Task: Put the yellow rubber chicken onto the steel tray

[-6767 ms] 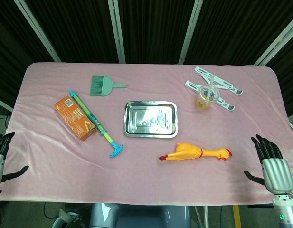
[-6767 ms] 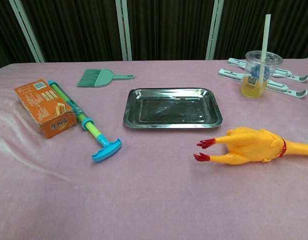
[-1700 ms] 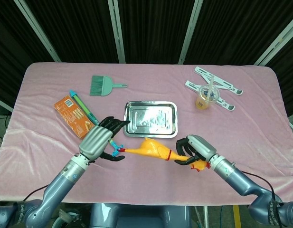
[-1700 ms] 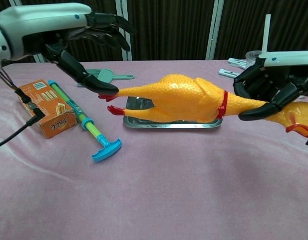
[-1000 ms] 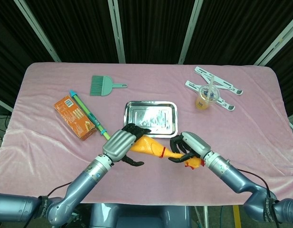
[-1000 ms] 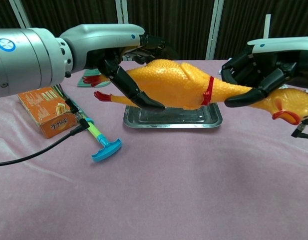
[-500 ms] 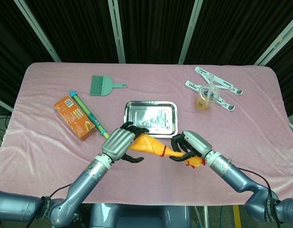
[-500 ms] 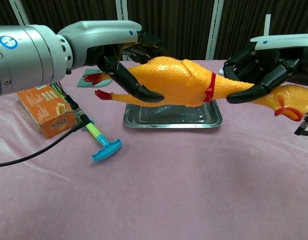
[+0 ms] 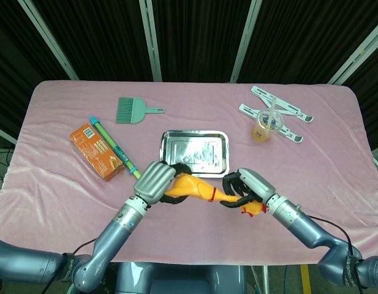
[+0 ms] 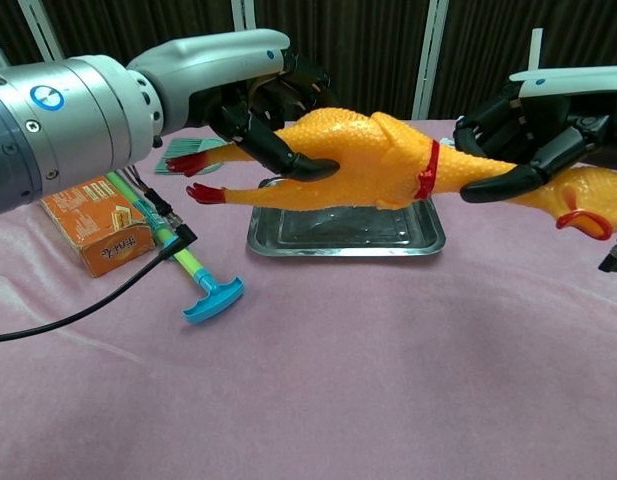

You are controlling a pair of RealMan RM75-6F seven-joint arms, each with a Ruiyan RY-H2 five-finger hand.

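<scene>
Both hands have the yellow rubber chicken (image 10: 373,160) up off the cloth: the left hand (image 10: 263,105) has now wrapped its fingers around the body, where a moment ago they lay looser, and the right hand (image 10: 533,125) grips the neck. The bird hangs just at six o'clock of the steel tray (image 9: 195,154), slightly closer than before.

Pink-clothed table (image 9: 336,165), steel tray (image 9: 194,154), orange box (image 9: 97,150), water squirter (image 9: 116,151), green brush (image 9: 135,111), drink cup (image 9: 266,127), white stand (image 9: 280,111)
</scene>
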